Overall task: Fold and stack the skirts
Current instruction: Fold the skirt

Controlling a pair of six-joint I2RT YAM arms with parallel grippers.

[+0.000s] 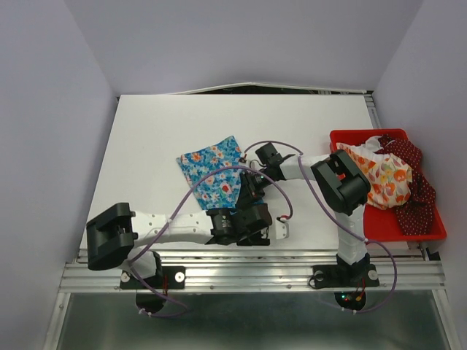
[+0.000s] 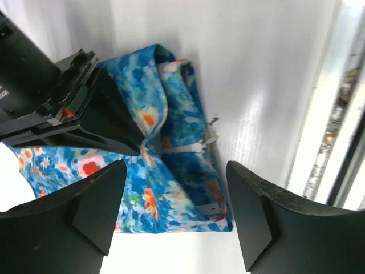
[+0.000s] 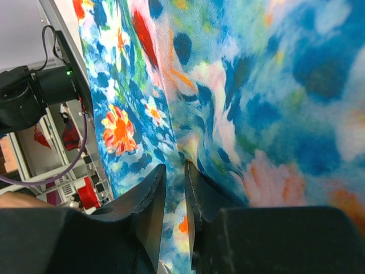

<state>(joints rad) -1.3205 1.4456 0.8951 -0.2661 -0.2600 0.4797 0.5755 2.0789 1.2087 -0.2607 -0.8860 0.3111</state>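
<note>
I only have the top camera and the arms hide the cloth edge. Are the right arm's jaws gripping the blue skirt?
Observer: Yes. The right wrist view shows the right gripper with its jaws nearly closed on a raised fold of the blue skirt.
Operator: And the left arm?
Observer: The left wrist view shows the left gripper over the skirt with its jaws wide apart, gripping nothing.
Operator: Anything else at that fold?
Observer: A small white strip, perhaps a label, lies across the bunched cloth next to the pinch.
</note>
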